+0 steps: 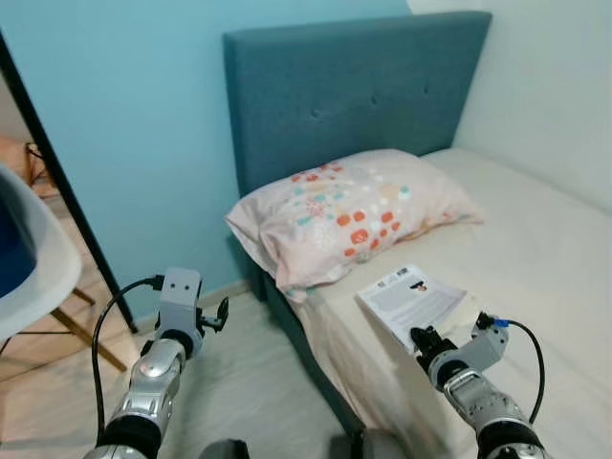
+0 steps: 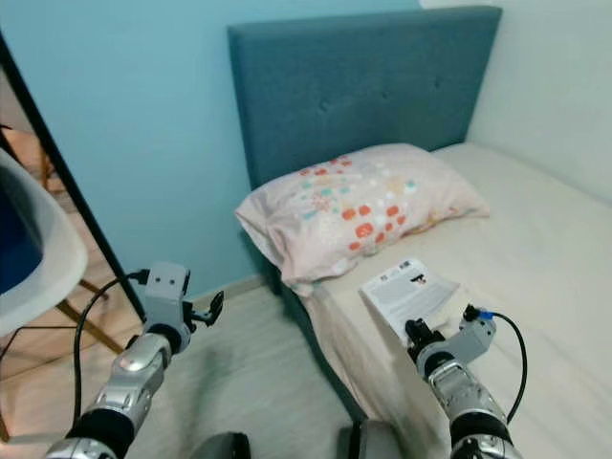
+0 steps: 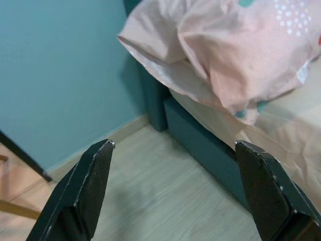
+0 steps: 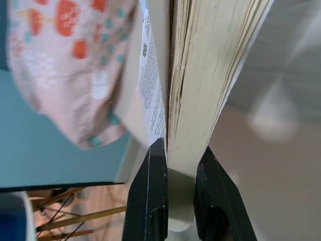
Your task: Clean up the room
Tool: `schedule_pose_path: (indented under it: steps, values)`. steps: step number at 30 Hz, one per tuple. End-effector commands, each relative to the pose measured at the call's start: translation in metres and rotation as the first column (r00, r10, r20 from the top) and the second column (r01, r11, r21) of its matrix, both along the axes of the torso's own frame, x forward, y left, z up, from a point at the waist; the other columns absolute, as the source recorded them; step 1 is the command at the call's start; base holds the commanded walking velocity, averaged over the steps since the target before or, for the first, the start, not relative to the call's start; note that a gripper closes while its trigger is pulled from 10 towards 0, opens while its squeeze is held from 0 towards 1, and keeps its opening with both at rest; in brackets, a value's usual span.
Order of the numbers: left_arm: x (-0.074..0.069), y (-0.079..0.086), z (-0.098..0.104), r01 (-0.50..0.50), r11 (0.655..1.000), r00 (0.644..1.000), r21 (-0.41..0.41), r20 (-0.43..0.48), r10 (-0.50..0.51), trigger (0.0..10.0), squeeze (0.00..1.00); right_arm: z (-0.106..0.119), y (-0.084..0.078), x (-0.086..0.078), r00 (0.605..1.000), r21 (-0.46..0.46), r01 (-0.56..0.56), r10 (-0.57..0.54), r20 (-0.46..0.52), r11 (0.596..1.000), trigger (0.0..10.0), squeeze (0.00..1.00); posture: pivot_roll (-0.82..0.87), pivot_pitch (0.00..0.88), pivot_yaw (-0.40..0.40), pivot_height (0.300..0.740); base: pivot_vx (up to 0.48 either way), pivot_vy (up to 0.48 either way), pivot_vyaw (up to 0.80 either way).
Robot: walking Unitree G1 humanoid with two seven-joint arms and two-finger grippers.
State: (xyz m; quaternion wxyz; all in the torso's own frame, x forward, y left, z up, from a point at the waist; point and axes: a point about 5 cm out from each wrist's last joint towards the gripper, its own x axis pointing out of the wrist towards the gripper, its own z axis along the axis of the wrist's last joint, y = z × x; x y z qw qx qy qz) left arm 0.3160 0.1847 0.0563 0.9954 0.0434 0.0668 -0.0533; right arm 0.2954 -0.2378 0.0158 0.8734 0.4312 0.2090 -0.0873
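While its two black fingers press from both sides on the edge of a book (image 1: pixel 413 298), the right gripper (image 1: pixel 426 342) stays low over the bed (image 1: pixel 545 249), near the side of the mattress. In the right wrist view the fingers (image 4: pixel 150 191) are clamped on the book's pages and white back cover, which carries small printed text. The book is held above the beige sheet, just beside the lower corner of a pillow (image 1: pixel 349 212). This pillow is pale pink with orange, red and teal dots, and it leans against a padded teal headboard (image 1: pixel 354 86); one corner hangs a little over the bed's edge.

The left gripper (image 1: pixel 218 316) is lifted above the floor (image 1: pixel 249 382) beside the bed, with its fingers (image 3: pixel 93 181) wide apart and nothing between them. In the left wrist view they frame the pillow's overhanging corner and the dark teal bed base.

Around the bed, the wall (image 1: pixel 134 124) is light blue behind the headboard and white on the robot's right. Pale wooden planks cover the floor. On the robot's left stands a white chair (image 1: pixel 38 258) with wooden legs, and a black slanted bar (image 1: pixel 57 172) crosses in front of the blue wall.
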Motion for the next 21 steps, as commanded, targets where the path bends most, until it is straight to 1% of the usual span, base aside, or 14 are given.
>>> schedule_pose_path:
  steps: [1, 3, 5, 6, 7, 8, 9, 10, 11, 12, 13, 14, 16, 21]
  values:
    - [-0.005, 0.005, -0.004, -0.004, 1.000, 1.000, 0.015, -0.021, 0.005, 10.0, 0.00, 0.005, 0.001, 0.005, 1.000, -0.036, -0.019, 0.019, 0.010, 0.999, 10.0, 0.00, -0.02, 0.053, -0.034, 0.560, 0.000, 0.000, 0.00]
    - [-0.009, 0.005, -0.007, 0.003, 1.000, 1.000, 0.022, -0.029, -0.002, 10.0, 0.00, 0.000, 0.006, 0.002, 0.998, -0.046, -0.065, 0.064, -0.017, 0.997, 10.0, 0.00, -0.01, 0.068, -0.034, 0.550, 0.000, 0.000, 0.00]
    - [-0.011, 0.005, -0.008, 0.005, 1.000, 0.999, 0.025, -0.032, -0.004, 10.0, 0.00, -0.002, 0.008, 0.001, 0.997, -0.043, -0.076, 0.075, -0.021, 0.996, 10.0, 0.00, -0.01, 0.068, -0.034, 0.545, 0.000, 0.000, 0.00]
    - [-0.014, 0.006, -0.010, 0.008, 1.000, 0.999, 0.029, -0.036, -0.007, 10.0, 0.00, -0.007, 0.009, -0.004, 0.995, -0.048, -0.091, 0.089, -0.049, 0.995, 10.0, 0.00, 0.00, 0.095, -0.028, 0.541, 0.000, 0.000, 0.00]
    - [-0.018, 0.007, -0.012, 0.014, 0.999, 0.999, 0.036, -0.042, -0.013, 10.0, 0.00, -0.016, 0.010, -0.012, 0.988, -0.047, -0.114, 0.108, -0.112, 0.992, 10.0, 0.00, 0.00, 0.114, -0.023, 0.541, 0.000, 0.000, 0.00]
    - [-0.018, 0.007, -0.012, 0.014, 0.999, 0.999, 0.036, -0.042, -0.013, 10.0, 0.00, -0.016, 0.010, -0.012, 0.988, -0.047, -0.114, 0.108, -0.112, 0.992, 10.0, 0.00, 0.00, 0.114, -0.023, 0.541, 0.000, 0.000, 0.00]
    - [-0.022, 0.008, -0.013, 0.019, 0.999, 0.999, 0.041, -0.046, -0.017, 10.0, 0.00, -0.023, 0.012, -0.018, 0.979, -0.045, -0.134, 0.126, -0.158, 0.990, 10.0, 0.00, 0.00, 0.119, -0.022, 0.541, 0.000, 0.000, 0.00]
    - [-0.026, 0.008, -0.015, 0.025, 0.999, 0.998, 0.046, -0.053, -0.022, 10.0, 0.00, -0.028, 0.013, -0.023, 0.974, -0.039, -0.148, 0.139, -0.177, 0.988, 10.0, 0.00, 0.01, 0.135, -0.020, 0.541, 0.000, 0.000, 0.00]
    - [-0.030, 0.009, -0.016, 0.031, 0.998, 0.998, 0.053, -0.059, -0.028, 10.0, 0.00, -0.029, 0.015, -0.025, 0.973, -0.011, -0.166, 0.162, -0.164, 0.986, 10.0, 0.00, 0.02, 0.157, -0.016, 0.541, 0.000, 0.000, 0.00]
    - [-0.033, 0.009, -0.017, 0.035, 0.998, 0.998, 0.057, -0.062, -0.032, 10.0, 0.00, -0.029, 0.017, -0.026, 0.973, 0.008, -0.177, 0.176, -0.146, 0.984, 10.0, 0.00, 0.02, 0.157, -0.016, 0.541, 0.000, 0.000, 0.00]
    - [-0.033, 0.009, -0.017, 0.035, 0.998, 0.998, 0.057, -0.062, -0.032, 10.0, 0.00, -0.029, 0.017, -0.026, 0.973, 0.008, -0.177, 0.176, -0.146, 0.984, 10.0, 0.00, 0.02, 0.157, -0.016, 0.541, 0.000, 0.000, 0.00]
    - [-0.040, 0.011, -0.019, 0.045, 0.997, 0.996, 0.067, -0.077, -0.040, 10.0, 0.00, -0.022, 0.020, -0.021, 0.977, 0.064, -0.196, 0.200, -0.070, 0.978, 10.0, 0.00, 0.03, 0.175, -0.009, 0.541, 0.000, 0.000, 0.00]
    - [-0.047, 0.013, -0.022, 0.048, 0.996, 0.995, 0.071, -0.086, -0.042, 10.0, 0.00, -0.012, 0.019, -0.014, 0.977, 0.094, -0.214, 0.214, 0.012, 0.972, 10.0, 0.00, 0.04, 0.188, -0.006, 0.541, 0.000, 0.000, 0.00]
    - [-0.050, 0.014, -0.021, 0.048, 0.996, 0.995, 0.072, -0.090, -0.041, 10.0, 0.00, -0.009, 0.018, -0.012, 0.975, 0.093, -0.223, 0.221, 0.031, 0.970, 10.0, 0.00, 0.04, 0.202, -0.005, 0.541, 0.000, 0.000, 0.00]
